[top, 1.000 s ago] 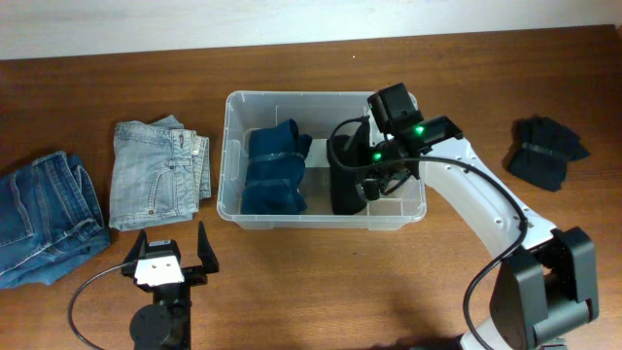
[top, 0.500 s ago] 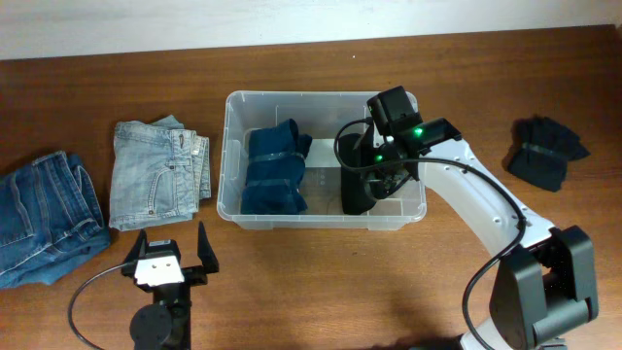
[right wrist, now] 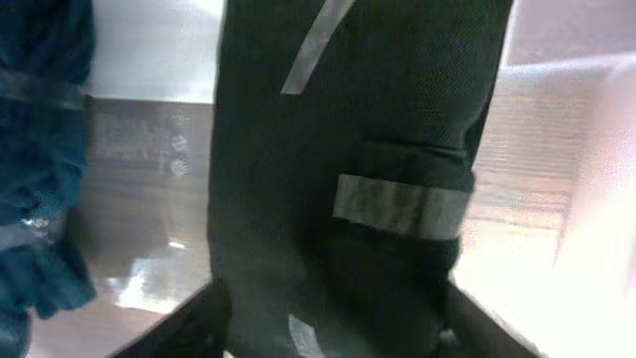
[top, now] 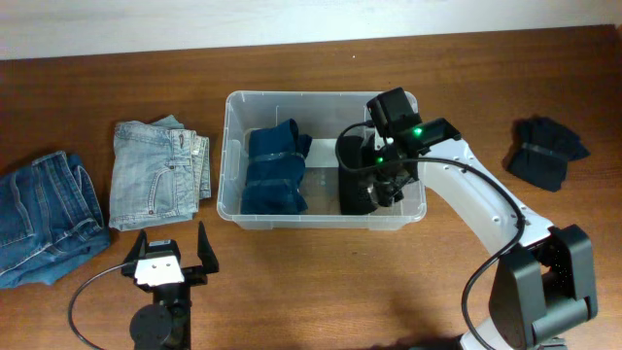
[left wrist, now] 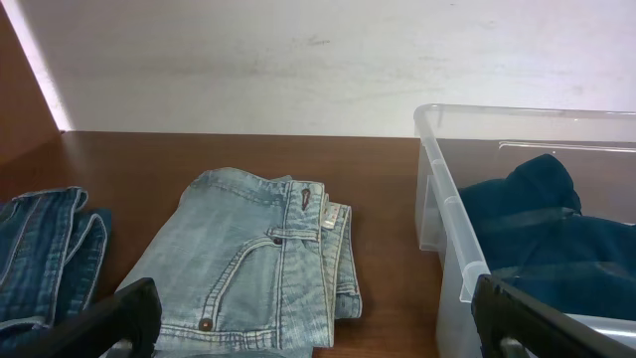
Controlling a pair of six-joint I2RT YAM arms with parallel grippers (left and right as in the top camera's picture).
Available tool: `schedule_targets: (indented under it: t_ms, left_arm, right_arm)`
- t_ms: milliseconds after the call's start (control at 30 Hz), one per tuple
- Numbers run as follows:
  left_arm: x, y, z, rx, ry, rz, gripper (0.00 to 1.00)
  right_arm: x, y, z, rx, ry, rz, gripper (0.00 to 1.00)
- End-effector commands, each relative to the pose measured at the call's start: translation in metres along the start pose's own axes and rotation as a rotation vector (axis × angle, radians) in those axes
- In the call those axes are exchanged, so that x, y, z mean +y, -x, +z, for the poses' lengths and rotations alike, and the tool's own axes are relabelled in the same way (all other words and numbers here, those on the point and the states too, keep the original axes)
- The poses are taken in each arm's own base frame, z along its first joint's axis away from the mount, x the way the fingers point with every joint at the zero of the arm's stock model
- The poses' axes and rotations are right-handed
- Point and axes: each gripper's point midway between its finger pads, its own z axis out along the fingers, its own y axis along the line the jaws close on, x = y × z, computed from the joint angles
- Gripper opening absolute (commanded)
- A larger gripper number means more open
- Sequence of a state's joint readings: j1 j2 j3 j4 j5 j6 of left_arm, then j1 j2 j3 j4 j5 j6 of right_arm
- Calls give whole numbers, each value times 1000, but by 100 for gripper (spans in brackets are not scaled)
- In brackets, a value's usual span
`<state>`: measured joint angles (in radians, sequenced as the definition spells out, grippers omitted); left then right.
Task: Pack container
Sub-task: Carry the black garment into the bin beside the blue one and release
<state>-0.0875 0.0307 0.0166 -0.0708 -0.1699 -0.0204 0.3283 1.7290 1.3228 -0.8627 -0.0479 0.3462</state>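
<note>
The container (top: pixel 292 94) is a clear plastic bin in the middle of the table. A dark blue taped bundle (top: pixel 277 170) stands in its left half and a black taped bundle (top: pixel 354 183) in its right half. My right gripper (top: pixel 384 185) reaches down into the bin at the black bundle. In the right wrist view the black bundle (right wrist: pixel 348 129) fills the frame, and my right gripper (right wrist: pixel 323 333) is open, one finger on each side of it. My left gripper (top: pixel 173 251) is open near the front edge, holding nothing; in its own view my left gripper (left wrist: pixel 318 333) faces the light blue jeans.
Folded light blue jeans (top: pixel 155 175) lie left of the bin, and darker jeans (top: pixel 44 214) lie at the far left. Another black bundle (top: pixel 546 151) sits on the table at the far right. The left wrist view shows the light jeans (left wrist: pixel 248 268) straight ahead.
My right gripper's jaws have spread apart from a shut grip. The black bundle has shifted slightly right and settled lower in the bin. The left arm has not moved.
</note>
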Motion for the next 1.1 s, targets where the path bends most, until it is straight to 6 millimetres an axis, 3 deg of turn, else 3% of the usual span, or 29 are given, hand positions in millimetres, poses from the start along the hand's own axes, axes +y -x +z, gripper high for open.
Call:
schedule_targets:
  t_ms: [0, 233, 433, 533, 667, 700, 733, 1067]
  left_arm:
    - [3, -2, 0, 1, 16, -10, 99]
    - [3, -2, 0, 1, 16, -10, 99]
    - [3, -2, 0, 1, 16, -10, 100]
    - [3, -2, 0, 1, 15, -10, 99]
    - [3, -2, 0, 1, 15, -10, 99]
    - [3, -2, 0, 1, 15, -10, 100]
    - [3, -2, 0, 1, 15, -10, 99]
    - [3, -2, 0, 1, 16, -10, 99]
  right_arm:
    - [-6, 2, 1, -14, -42, -61, 65]
    - [0, 22, -18, -69, -43, -183, 85]
    - [9, 41, -53, -108, -33, -207, 89]
    - [9, 41, -59, -101, -35, -206, 76]
    - [7, 36, -55, -84, -39, -206, 28]
    - [7, 35, -52, -78, -41, -206, 11]
    - [6, 35, -52, -75, -41, -206, 6]
    - [-2, 16, -7, 53, -71, -204, 5]
